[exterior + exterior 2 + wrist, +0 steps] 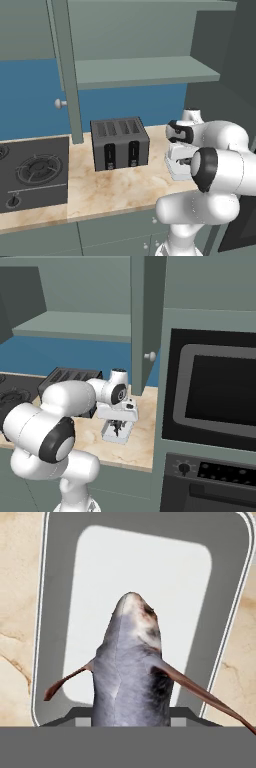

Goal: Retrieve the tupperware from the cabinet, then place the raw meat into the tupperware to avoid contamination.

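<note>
The gripper (118,428) points down over the tupperware (145,567) on the table (120,187), clenched on the raw meat (131,672), beside the toaster (120,143).

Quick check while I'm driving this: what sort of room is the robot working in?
A kitchen, rendered rather than real: a toaster sits on a marble counter beside a gas stove, with a built-in oven to the right.

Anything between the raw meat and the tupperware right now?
Nothing visible. In the hand view the raw meat hangs right over the open tupperware on the counter, with only the container's pale floor behind it. Whether the two touch can't be told.
</note>
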Robot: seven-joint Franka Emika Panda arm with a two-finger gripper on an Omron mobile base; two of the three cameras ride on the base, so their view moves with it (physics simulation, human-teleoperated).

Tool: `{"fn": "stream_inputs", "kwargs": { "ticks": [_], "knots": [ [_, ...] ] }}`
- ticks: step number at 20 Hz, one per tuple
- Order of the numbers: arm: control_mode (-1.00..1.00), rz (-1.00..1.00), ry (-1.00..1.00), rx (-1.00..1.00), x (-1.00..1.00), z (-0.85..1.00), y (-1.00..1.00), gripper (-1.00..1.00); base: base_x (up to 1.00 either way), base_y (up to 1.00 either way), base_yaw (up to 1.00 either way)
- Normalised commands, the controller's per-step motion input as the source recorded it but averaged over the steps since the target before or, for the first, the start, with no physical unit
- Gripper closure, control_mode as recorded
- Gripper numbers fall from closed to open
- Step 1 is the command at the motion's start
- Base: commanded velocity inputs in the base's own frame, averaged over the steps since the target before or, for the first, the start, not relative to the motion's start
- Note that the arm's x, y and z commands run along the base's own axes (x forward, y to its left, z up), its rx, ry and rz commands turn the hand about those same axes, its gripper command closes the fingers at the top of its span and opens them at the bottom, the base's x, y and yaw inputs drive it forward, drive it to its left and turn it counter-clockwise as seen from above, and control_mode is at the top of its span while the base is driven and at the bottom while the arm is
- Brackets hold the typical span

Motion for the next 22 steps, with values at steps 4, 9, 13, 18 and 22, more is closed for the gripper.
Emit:
{"fn": "stream_inputs", "kwargs": {
  "ticks": [4, 9, 13, 18, 22],
  "knots": [
    [-1.0, 0.0, 0.01, 0.0, -0.21, 0.02, 0.01, 1.0, 0.0, 0.0, 0.0],
    [-1.0, 0.0, 0.09, 0.0, 0.0, 0.0, 0.14, 1.0, 0.0, 0.0, 0.0],
    [-1.0, 0.02, 0.17, 0.0, 0.21, 0.0, 0.03, 1.0, 0.0, 0.0, 0.0],
    [-1.0, 0.0, 0.17, 0.0, 0.21, 0.0, -0.02, 1.0, 0.0, 0.0, 0.0],
    [-1.0, 0.0, 0.06, 0.0, 0.05, 0.0, -0.04, 1.0, 0.0, 0.0, 0.0]
  ]
}}
